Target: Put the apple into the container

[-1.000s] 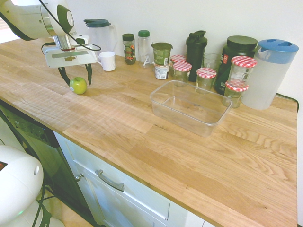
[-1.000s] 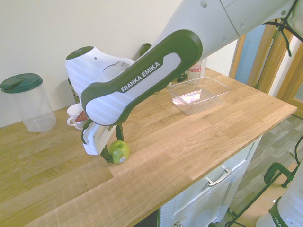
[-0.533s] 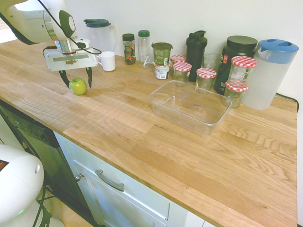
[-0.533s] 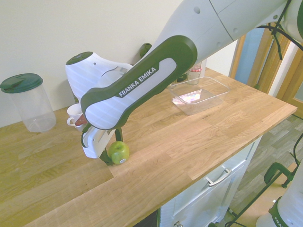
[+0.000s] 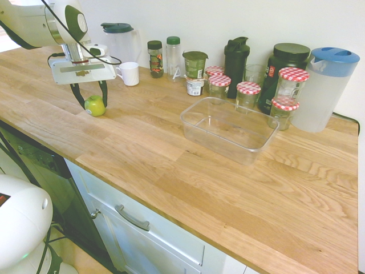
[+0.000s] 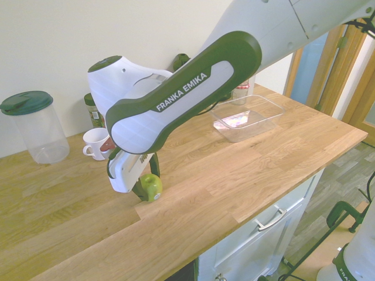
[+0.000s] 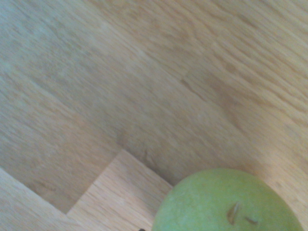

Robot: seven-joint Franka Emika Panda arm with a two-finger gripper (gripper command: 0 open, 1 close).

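One apple [image 5: 95, 105], yellow-green and shiny, sits at the near-left part of the table [image 5: 188, 171], between the two dark fingers [image 5: 103, 92] of the gripper [image 5: 89, 98], which points straight down; the fingers stand close on either side of the fruit and appear to pinch it, though whether it has left the wood cannot be told. In the wrist view the apple [image 7: 228, 202] shows with its stem end up above the boards. One container [image 5: 229, 129], a clear shallow tub, lies empty well apart from the apple, toward the middle of the table. Along the wall stand five glass jars with red-checked lids [image 5: 248, 93], one white mug [image 5: 129, 73], two clear pitchers, one with a dark green lid [image 5: 121, 40] and one with a blue lid [image 5: 324, 87], one black shaker bottle [image 5: 236, 59], one large black tub [image 5: 283, 74] and two slim bottles [image 5: 163, 57]. The table is an oiled oak worktop of jointed staves over pale blue-grey cabinets [image 5: 154, 234] with a metal handle, against a plain white wall; a wooden door frame [image 6: 345, 76] shows in the second exterior view.
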